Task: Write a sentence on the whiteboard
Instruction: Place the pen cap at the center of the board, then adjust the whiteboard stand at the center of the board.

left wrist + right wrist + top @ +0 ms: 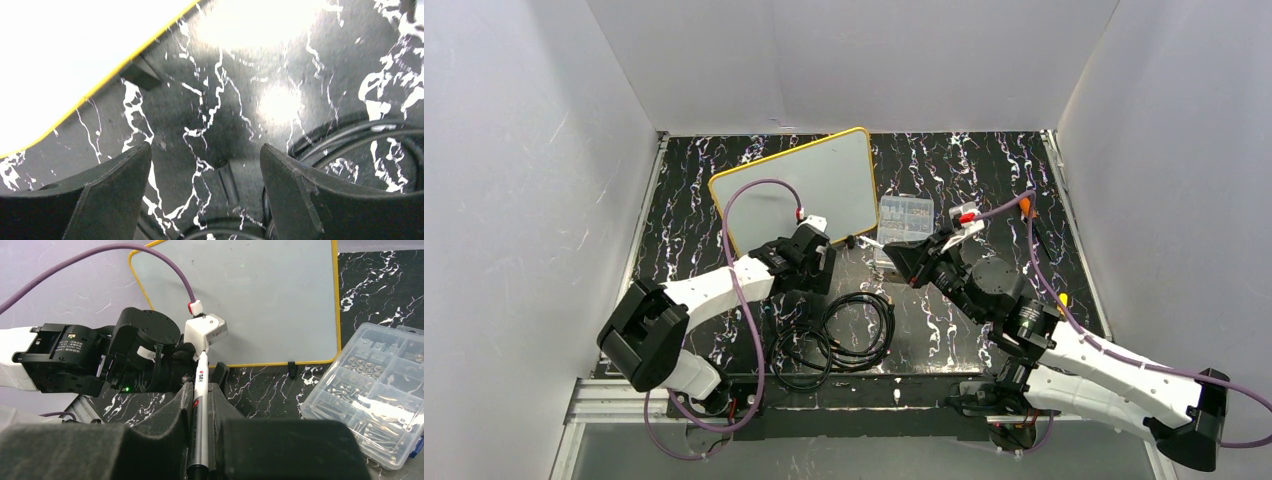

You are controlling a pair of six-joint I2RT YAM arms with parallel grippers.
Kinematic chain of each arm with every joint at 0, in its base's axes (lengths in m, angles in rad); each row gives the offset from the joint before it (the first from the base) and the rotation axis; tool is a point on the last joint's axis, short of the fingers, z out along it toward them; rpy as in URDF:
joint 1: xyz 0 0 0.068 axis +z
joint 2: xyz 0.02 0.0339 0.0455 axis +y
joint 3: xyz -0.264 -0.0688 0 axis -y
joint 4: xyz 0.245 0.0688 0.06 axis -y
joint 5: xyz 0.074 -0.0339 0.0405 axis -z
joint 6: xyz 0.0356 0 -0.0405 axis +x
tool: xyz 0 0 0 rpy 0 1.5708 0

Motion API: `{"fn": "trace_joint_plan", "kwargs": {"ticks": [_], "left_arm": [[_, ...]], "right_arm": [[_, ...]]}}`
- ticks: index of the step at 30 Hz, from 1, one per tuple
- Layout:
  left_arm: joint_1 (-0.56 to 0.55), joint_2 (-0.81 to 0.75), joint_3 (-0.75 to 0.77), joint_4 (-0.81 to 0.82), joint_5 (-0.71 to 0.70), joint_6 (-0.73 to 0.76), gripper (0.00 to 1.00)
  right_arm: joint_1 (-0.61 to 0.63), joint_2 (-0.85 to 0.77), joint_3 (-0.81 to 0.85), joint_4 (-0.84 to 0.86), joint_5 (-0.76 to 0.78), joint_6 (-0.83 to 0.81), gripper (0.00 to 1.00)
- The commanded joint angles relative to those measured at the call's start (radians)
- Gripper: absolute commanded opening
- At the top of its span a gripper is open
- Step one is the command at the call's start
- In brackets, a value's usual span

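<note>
The whiteboard (799, 185) lies tilted at the back of the black marbled table, white with a yellow rim. In the right wrist view the whiteboard (260, 300) is blank and no sentence shows on it. My right gripper (199, 392) is shut on a silver-white marker (201, 371) that points toward the board's near edge and the left arm's wrist. My right gripper (916, 262) hovers just right of the board's near right corner. My left gripper (205, 165) is open and empty over a small black cap-like piece on the table, with the board's rim (100, 90) at its upper left. In the top view my left gripper (824, 268) is at the board's near edge.
A clear compartmented parts box (905, 218) with small metal parts sits right of the board, and shows in the right wrist view (370, 390). Coiled black cables (844, 335) lie between the arms, also in the left wrist view (360, 135). White walls enclose the table.
</note>
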Motion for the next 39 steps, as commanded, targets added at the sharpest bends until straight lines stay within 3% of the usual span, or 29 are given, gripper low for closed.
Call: {"fn": "trace_joint_plan", "kwargs": {"ticks": [1,15,25,39], "left_arm": [[0.007,0.024,-0.013,0.14,-0.08,-0.02,0.79],[0.007,0.08,-0.07,0.241,-0.231,-0.083,0.8],[0.007,0.162,-0.062,0.345,-0.181,-0.05,0.82],[-0.008,0.192,-0.026,0.342,-0.127,-0.043,0.81]], "right_arm": [[0.002,-0.033,-0.016,0.024,0.02,0.006,0.01],[0.002,-0.074,-0.032,0.004,0.042,0.011,0.01],[0.002,-0.063,-0.03,0.01,0.037,0.015,0.01],[0.002,-0.044,-0.032,0.02,0.035,0.023,0.01]]}}
